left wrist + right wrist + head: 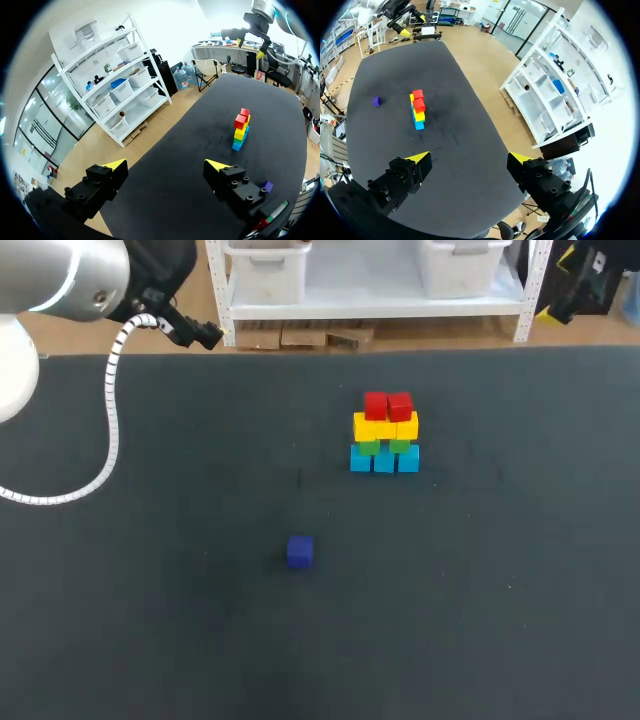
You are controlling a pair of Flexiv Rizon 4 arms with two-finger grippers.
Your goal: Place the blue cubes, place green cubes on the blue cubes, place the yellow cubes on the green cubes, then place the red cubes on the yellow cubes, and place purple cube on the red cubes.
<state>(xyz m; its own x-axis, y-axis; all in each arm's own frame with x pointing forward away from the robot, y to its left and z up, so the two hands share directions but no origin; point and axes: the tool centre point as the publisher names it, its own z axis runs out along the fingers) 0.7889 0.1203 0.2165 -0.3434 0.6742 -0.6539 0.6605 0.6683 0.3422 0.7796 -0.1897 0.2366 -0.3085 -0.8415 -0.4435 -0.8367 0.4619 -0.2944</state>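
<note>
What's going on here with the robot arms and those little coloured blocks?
Two robot arms are building a cube tower on the table. Its base is blue cubes, then green cubes, yellow cubes and red cubes above. The purple cube lies alone on the table, apart from the tower, not yet on top. The left tool and right tool are both open, empty and away from the cubes.

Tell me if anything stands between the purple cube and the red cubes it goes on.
Nothing visible does. The purple cube sits alone on the table, and only bare dark surface lies between it and the red cubes, whose tops are uncovered.
</note>
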